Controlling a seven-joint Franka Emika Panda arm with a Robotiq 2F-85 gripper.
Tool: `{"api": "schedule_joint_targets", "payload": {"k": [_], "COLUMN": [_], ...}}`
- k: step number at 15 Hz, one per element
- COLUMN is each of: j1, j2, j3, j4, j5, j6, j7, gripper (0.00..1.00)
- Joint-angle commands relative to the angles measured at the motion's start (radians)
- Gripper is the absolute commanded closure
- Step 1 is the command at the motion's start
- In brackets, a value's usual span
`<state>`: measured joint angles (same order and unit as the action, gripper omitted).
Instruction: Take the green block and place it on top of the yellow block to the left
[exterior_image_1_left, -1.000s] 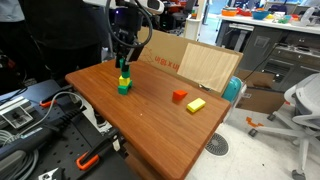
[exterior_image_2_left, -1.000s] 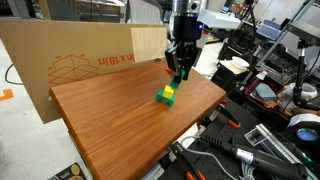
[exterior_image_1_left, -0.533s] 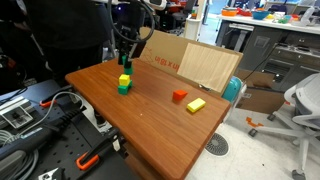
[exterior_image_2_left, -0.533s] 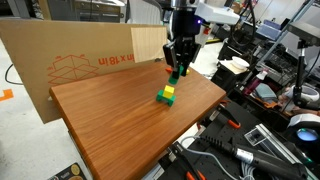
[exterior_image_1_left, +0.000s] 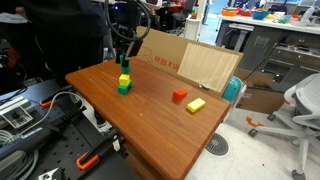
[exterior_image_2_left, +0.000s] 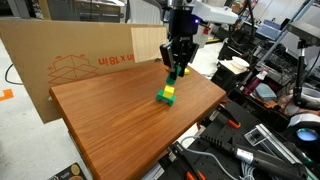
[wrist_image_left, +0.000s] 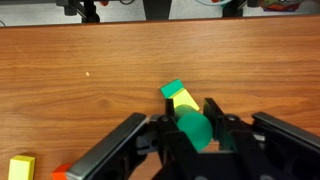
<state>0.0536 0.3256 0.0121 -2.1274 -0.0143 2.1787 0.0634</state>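
Pincer (exterior_image_2_left: 176, 67) clamped on the teal-green block (exterior_image_2_left: 174, 73), held in the air just above the yellow cube (exterior_image_2_left: 169, 90). The cube rests on a squat green block (exterior_image_2_left: 165, 99) on the wooden desk (exterior_image_2_left: 110, 125). Both exterior views show the gap between the held block and the stack. The wrist view hides this gap but shows the dark fingers (wrist_image_left: 218, 118) on either side of the block. An exterior view shows the red block (exterior_image_1_left: 179, 96) and flat yellow block (exterior_image_1_left: 195, 104) whole, well apart from the stack.
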Motion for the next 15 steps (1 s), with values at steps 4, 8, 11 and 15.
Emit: {"api": "schedule_joint_targets", "payload": {"k": [4,8,11,15], "j1": [0.01,0.012,0.013,0.014], "j2": [0.015,0.028,0.041,0.044], "j3": [0.003,0.001,0.0,-0.001], "j4": [0.017,0.018,0.02,0.021], "j5": [-0.016,-0.023,-0.024,-0.028], "j6": [-0.018,-0.022,-0.023,-0.027], "j7": [0.017,0.023,0.023,0.024], "gripper": [0.91,0.91,0.91,0.91]}}
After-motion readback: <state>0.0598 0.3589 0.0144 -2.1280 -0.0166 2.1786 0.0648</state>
